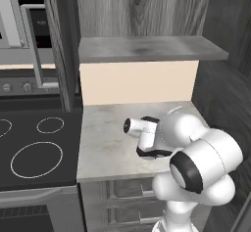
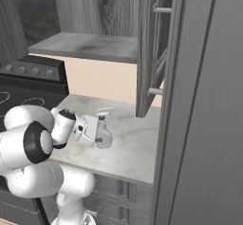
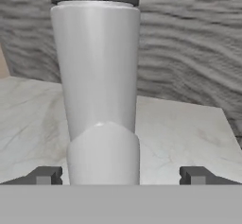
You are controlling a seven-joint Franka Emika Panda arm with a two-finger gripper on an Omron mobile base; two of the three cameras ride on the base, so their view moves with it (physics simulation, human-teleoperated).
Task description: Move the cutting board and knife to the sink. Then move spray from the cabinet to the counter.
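Marble counter [image 3: 189, 133] under the open cabinet [image 2: 95, 46], spray [image 3: 99, 86] standing upright on it, right between the gripper [image 3: 118, 176] fingertips. Jaws spread wide, clear of the bottle both sides, looks let go. Best to back straight out, no sideways nudge. Arm folded low, hand level over the counter.

Arm reaches low and forward, fingers [image 3: 46, 176] spread wide
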